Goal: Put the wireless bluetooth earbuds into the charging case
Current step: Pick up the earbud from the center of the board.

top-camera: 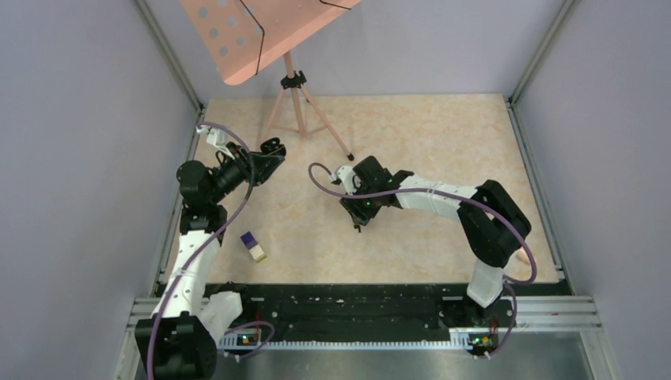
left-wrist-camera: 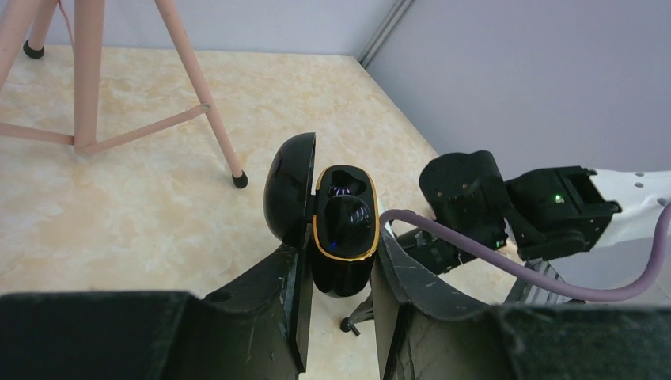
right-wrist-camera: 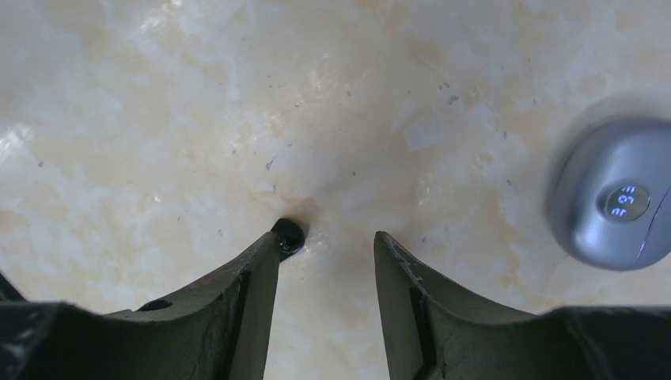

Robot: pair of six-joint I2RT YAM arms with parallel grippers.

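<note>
My left gripper (left-wrist-camera: 339,253) is shut on a black charging case (left-wrist-camera: 344,229) with a gold rim, held above the table with its lid (left-wrist-camera: 289,186) open. Its wells look glossy black with a small blue light; I cannot tell whether a bud sits inside. In the top view the left gripper (top-camera: 267,157) is at the left. My right gripper (right-wrist-camera: 328,237) is open and points down at the table, also seen in the top view (top-camera: 360,223). A tiny black earbud (right-wrist-camera: 288,235) lies on the table touching its left fingertip (right-wrist-camera: 269,249). The pale purple buds are out of view.
A blurred grey-lilac round case (right-wrist-camera: 613,194) with a lit number display lies to the right of the right gripper. A purple-and-cream block (top-camera: 253,246) lies front left. A pink music stand's tripod (top-camera: 299,111) stands at the back.
</note>
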